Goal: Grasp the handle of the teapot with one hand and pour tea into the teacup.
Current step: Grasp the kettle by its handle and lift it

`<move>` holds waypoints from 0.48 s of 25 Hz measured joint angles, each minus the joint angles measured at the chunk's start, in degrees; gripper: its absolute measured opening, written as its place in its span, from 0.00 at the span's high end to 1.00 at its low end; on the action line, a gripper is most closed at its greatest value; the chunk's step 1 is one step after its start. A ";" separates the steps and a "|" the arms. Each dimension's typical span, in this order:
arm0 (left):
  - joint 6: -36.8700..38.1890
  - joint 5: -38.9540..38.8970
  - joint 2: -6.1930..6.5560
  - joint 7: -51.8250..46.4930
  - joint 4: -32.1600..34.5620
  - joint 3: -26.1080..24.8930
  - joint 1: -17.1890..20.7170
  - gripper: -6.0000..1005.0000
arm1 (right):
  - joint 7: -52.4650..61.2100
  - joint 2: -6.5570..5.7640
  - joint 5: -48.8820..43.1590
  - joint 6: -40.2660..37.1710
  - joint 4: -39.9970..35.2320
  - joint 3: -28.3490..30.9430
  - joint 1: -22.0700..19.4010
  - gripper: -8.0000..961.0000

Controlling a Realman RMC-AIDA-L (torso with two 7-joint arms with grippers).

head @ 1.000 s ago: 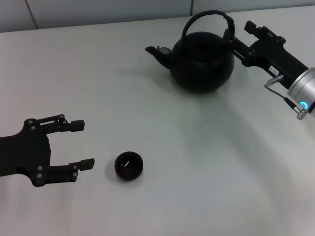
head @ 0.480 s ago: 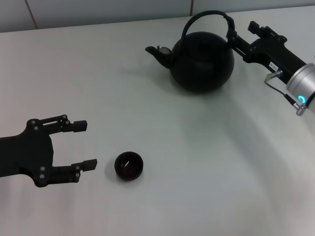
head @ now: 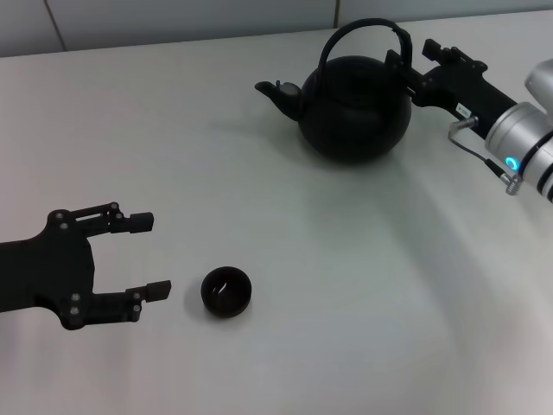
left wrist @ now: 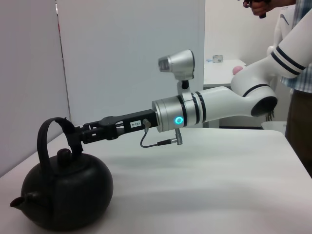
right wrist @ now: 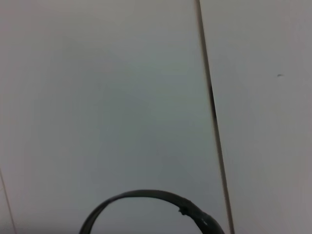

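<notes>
The matte-black teapot (head: pixel 354 108) stands upright at the back of the table, spout pointing left. Its arched handle (head: pixel 359 26) spans the top. My right gripper (head: pixel 413 56) is at the handle's right side, fingers open and set on either side of the hoop's thick part. The left wrist view shows the same teapot (left wrist: pixel 63 197), its handle (left wrist: pixel 46 134) and the right gripper (left wrist: pixel 78 138) reaching it level. Only the hoop of the handle (right wrist: pixel 146 196) shows in the right wrist view. The small black teacup (head: pixel 226 292) sits near the front. Just left of it, my left gripper (head: pixel 149 257) rests open.
The white table (head: pixel 346 285) runs back to a pale wall (head: pixel 173 17). In the left wrist view a person (left wrist: pixel 297 97) stands behind the right arm, beside another white table (left wrist: pixel 222 73).
My right gripper has slid a little left and farther back along the handle's side, and it has come down a little. The teapot, the teacup and the left gripper have stayed put.
</notes>
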 joint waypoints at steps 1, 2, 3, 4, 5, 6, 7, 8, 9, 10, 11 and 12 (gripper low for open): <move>0.00 0.00 0.00 0.00 -0.01 0.00 0.01 0.22 | 0.01 0.00 0.00 0.40 0.14 0.16 0.20 0.29; 0.00 0.00 0.00 0.00 -0.05 0.00 0.02 0.22 | 0.02 0.00 0.00 0.73 0.37 0.77 0.51 0.29; 0.00 0.00 0.00 0.00 -0.05 0.00 0.02 0.22 | 0.02 0.00 0.00 0.73 0.37 0.77 0.51 0.29; -0.01 0.00 0.00 0.00 -0.08 0.00 0.02 0.22 | 0.02 -0.01 0.00 0.76 0.40 1.30 0.57 0.29; 0.00 0.00 0.00 0.00 -0.11 0.00 0.03 0.22 | 0.03 -0.01 0.00 0.79 0.42 1.79 0.58 0.29; 0.00 0.00 0.00 0.00 -0.13 0.00 0.05 0.22 | 0.04 -0.02 0.00 0.81 0.44 2.34 0.57 0.29; 0.00 0.00 -0.01 0.00 -0.13 -0.02 0.07 0.22 | 0.05 -0.02 0.00 0.84 0.48 3.40 0.45 0.29; 0.00 0.00 -0.04 0.00 -0.16 -0.04 0.10 0.22 | 0.05 -0.02 0.00 0.84 0.48 3.40 0.45 0.29; 0.00 0.00 -0.05 0.00 -0.18 -0.07 0.14 0.22 | 0.05 -0.02 0.00 0.85 0.50 3.74 0.35 0.29; 0.00 0.00 -0.06 0.00 -0.20 -0.07 0.16 0.22 | 0.06 -0.02 0.00 0.87 0.52 4.11 0.26 0.29; 0.00 0.00 -0.06 0.00 -0.20 -0.07 0.16 0.22 | 0.06 -0.03 0.00 0.89 0.54 4.37 0.20 0.29; 0.00 0.00 -0.07 0.00 -0.21 -0.08 0.19 0.22 | 0.07 -0.03 0.00 0.91 0.56 4.53 0.17 0.29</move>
